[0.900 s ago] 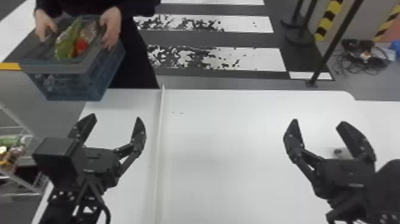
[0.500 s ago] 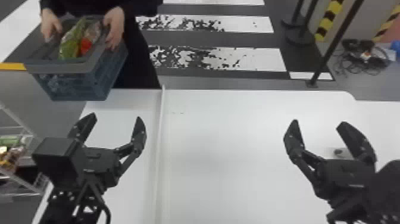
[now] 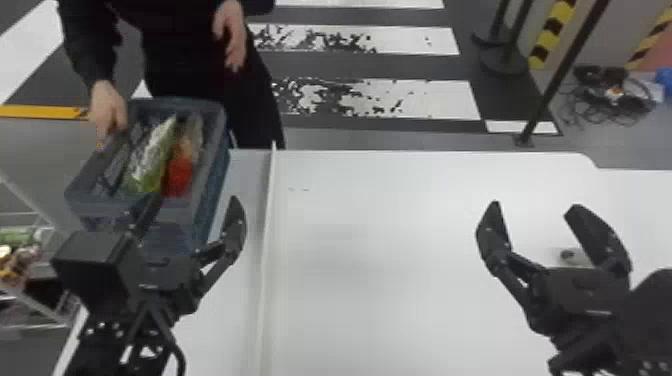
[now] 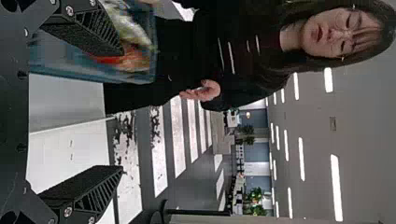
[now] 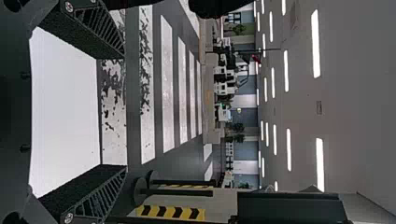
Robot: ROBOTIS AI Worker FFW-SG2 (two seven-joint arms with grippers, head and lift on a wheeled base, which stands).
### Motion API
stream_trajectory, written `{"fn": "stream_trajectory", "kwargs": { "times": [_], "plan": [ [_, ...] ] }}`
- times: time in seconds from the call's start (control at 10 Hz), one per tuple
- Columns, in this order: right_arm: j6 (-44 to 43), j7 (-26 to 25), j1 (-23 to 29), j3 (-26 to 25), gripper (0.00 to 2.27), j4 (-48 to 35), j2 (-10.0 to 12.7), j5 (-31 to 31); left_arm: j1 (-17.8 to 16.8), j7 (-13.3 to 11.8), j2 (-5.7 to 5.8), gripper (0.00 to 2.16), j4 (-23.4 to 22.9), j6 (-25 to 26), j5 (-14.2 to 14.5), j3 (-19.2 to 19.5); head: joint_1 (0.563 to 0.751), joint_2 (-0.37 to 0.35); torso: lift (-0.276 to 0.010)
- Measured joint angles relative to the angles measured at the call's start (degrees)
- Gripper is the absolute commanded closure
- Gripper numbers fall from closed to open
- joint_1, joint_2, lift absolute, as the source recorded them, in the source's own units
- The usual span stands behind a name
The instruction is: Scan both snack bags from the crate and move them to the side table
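Note:
In the head view my left gripper (image 3: 195, 215) stands open at the near side of the blue-grey crate (image 3: 209, 150), one finger overlapping its near rim. Inside the crate lie a green and silver snack bag (image 3: 151, 155) and, beside it, a red and clear one (image 3: 180, 172). A person's hand holds the crate's left rim. My right gripper (image 3: 535, 215) is parked open over the right part of the white table. The left wrist view has my left gripper (image 4: 123, 109) with the crate (image 4: 65, 63) behind one finger. My right gripper (image 5: 125, 112) has nothing between its fingers in the right wrist view.
A raised white strip (image 3: 267, 225) runs front to back on the white table (image 3: 400, 300), right of the crate. A small grey object (image 3: 572, 256) lies by my right gripper. At far left stands a wire shelf (image 3: 30, 300) holding colourful items.
The person has brought the crate nearer and to the right, down behind my left gripper, and one hand has come off it. Both my arms have kept still.

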Motion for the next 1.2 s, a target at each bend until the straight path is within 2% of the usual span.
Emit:
{"fn": "stream_trajectory", "kwargs": {
  "times": [0.9,1.0,1.2],
  "plan": [
    [0.9,0.0,-0.5,0.0,0.09,0.3,0.0,-0.9,0.9,-0.3,0.00,0.12,0.5,-3.2,0.1,0.5,0.695,0.010,-0.029],
    [0.9,0.0,-0.5,0.0,0.09,0.3,0.0,-0.9,1.4,0.6,0.10,0.14,0.7,-4.1,0.1,1.3,0.695,0.020,-0.029],
    [0.9,0.0,-0.5,-0.2,0.09,0.5,-0.2,-1.0,4.2,1.2,0.63,0.14,3.1,-16.8,0.3,4.2,0.695,0.059,-0.029]
  ]
}}
